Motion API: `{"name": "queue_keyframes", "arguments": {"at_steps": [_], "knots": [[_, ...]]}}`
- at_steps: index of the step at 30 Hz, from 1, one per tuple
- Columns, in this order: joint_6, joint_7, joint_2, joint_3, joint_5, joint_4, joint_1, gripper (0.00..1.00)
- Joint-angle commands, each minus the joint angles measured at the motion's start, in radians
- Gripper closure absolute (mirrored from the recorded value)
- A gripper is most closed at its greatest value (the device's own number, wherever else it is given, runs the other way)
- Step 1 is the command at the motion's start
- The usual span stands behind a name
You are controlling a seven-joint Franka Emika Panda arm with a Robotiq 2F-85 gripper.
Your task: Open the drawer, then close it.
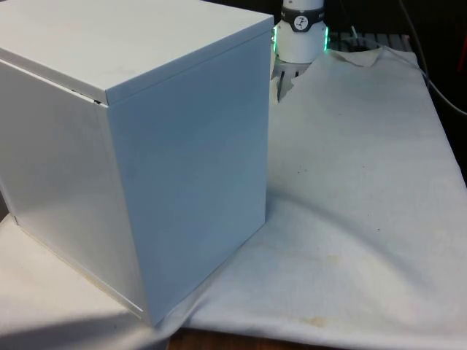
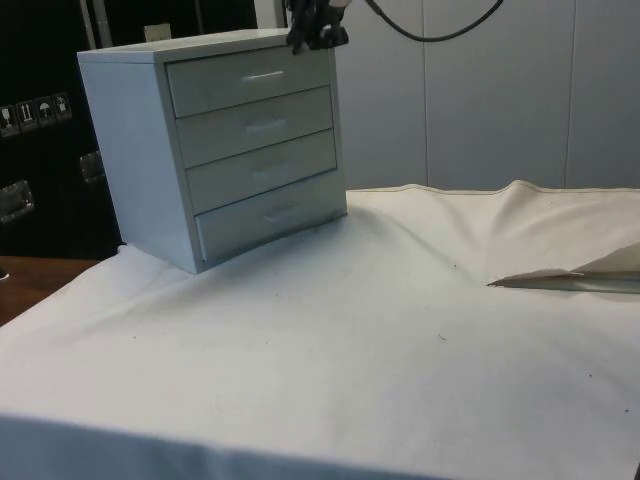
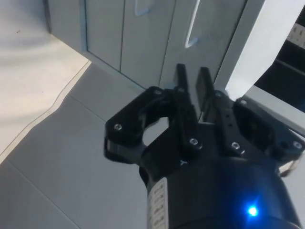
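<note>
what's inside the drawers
Nothing can be seen: all four drawers of the chest are shut, so their fronts cover whatever they hold. The gripper hangs by the top front corner.

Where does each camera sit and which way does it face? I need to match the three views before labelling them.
Front view: across the table, facing the chest of drawers from its plain back and side; the arm's base behind it.
Side view: at the table's side, facing the drawer fronts; the gripper by the top drawer.
Wrist view: above the fingers, looking at the drawer fronts.
All share the chest.
</note>
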Motion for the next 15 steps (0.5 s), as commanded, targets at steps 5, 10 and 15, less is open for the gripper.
{"name": "queue_keyframes", "arguments": {"at_steps": [5, 10, 15], "knots": [[-0.009, 0.004, -0.008, 0.007, -0.004, -0.005, -0.001, 0.56], [-0.009, 0.005, -0.009, 0.008, -0.004, -0.006, -0.001, 0.35], [-0.006, 0.004, -0.006, 0.006, -0.002, -0.004, 0.000, 0.04]]}}
